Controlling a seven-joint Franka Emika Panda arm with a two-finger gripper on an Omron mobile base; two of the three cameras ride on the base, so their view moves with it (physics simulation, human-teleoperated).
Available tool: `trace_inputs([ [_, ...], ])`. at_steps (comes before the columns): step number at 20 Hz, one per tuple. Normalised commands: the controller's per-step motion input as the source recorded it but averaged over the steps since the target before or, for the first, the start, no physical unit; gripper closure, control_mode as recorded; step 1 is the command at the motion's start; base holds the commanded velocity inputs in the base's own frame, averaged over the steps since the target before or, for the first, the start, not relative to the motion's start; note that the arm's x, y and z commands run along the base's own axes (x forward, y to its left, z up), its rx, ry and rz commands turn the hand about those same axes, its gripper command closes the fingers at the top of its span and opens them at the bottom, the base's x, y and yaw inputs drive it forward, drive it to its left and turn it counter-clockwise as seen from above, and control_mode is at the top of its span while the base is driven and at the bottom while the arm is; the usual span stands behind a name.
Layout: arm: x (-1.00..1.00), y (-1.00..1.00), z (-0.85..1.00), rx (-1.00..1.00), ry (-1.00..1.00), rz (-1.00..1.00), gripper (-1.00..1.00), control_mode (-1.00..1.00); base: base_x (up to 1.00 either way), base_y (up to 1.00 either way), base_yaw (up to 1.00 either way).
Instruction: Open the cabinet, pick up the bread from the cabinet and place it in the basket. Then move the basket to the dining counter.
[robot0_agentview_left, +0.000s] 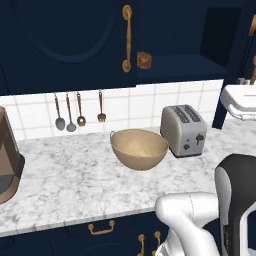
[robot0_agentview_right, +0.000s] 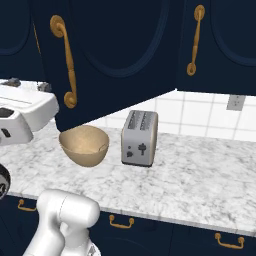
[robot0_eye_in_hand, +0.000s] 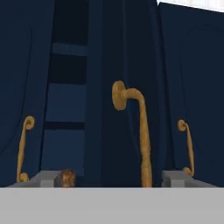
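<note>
1. The cabinet (robot0_agentview_left: 70, 40) stands open: in the right base view its right door (robot0_agentview_right: 115, 55) swings out over the surface (robot0_agentview_right: 200, 170), brass handle (robot0_agentview_right: 67, 60) facing the camera.
2. Inside the cabinet, on the bottom shelf (robot0_agentview_left: 180, 65), sits the bread (robot0_agentview_left: 144, 60), a small brown lump just beside the closed left door's brass handle (robot0_agentview_left: 127, 37).
3. Straight below the cabinet, the basket (robot0_agentview_left: 139, 148) rests upright on the marbled surface, tan and with nothing in it.
4. The toaster (robot0_agentview_left: 184, 130) stands just beside the basket, on the side away from the hanging utensils (robot0_agentview_left: 80, 112), nearly touching its rim.
5. Those utensils hang on the white tile wall under the cabinet's closed left door.
6. The hand (robot0_eye_in_hand: 107, 178) looks along at the cabinet: its two fingertips (robot0_eye_in_hand: 175, 178) stand wide apart, gripping nothing.
7. Between those tips rises the swung-out door's long brass handle, free of both tips.
8. The bread peeks up low in the cabinet's dark opening, by the tip on that side in the hand view; whether they touch I cannot tell.
9. Below the cabinet, a brown appliance (robot0_agentview_left: 7, 155) sits at the surface's far edge, well apart from the basket.
</note>
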Motion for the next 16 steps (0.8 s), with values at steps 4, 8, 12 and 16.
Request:
trace_inputs([
  [4, -0.31, 1.00, 0.00, -0.09, 0.05, 0.00, -1.00, -1.00, 0.00, 0.00, 0.00],
  [8, 0.48, 0.62, 0.00, -0.02, 0.03, -0.24, -1.00, -1.00, 0.00, 0.00, 0.00],
  [12, 0.53, 0.23, -0.01, 0.00, 0.00, -0.43, -1.00, -1.00, 0.00, 0.00, 0.00],
  [16, 0.47, 0.00, -0.16, 0.00, 0.00, -0.47, -1.00, -1.00, 0.00, 0.00, 0.00],
])
